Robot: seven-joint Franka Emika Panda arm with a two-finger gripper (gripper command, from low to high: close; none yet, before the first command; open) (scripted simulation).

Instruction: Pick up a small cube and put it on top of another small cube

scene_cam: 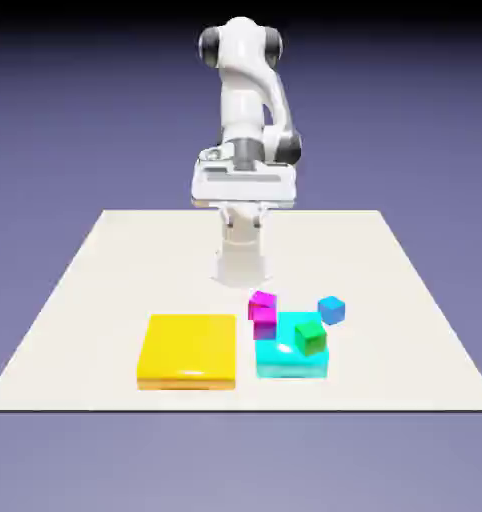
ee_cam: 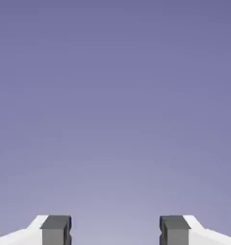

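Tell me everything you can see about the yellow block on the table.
The yellow block is a wide, low, square-looking slab in one plain, glossy colour, with a small bright highlight on top and a darker, orange-tinged front side. It lies flat on the pale table, near the edge closest to the camera and left of the cyan block in the exterior view, with a gap between them. Nothing rests on it.

We observe two fingers (ee_cam: 56,232) at the bottom edge, one near seven o'clock and one near five o'clock, standing well apart. Each has a grey tip on a white mount. We find nothing held between them. A plain blue-violet backdrop (ee_cam: 115,110) fills the remainder, darker toward twelve o'clock and paler toward six o'clock.
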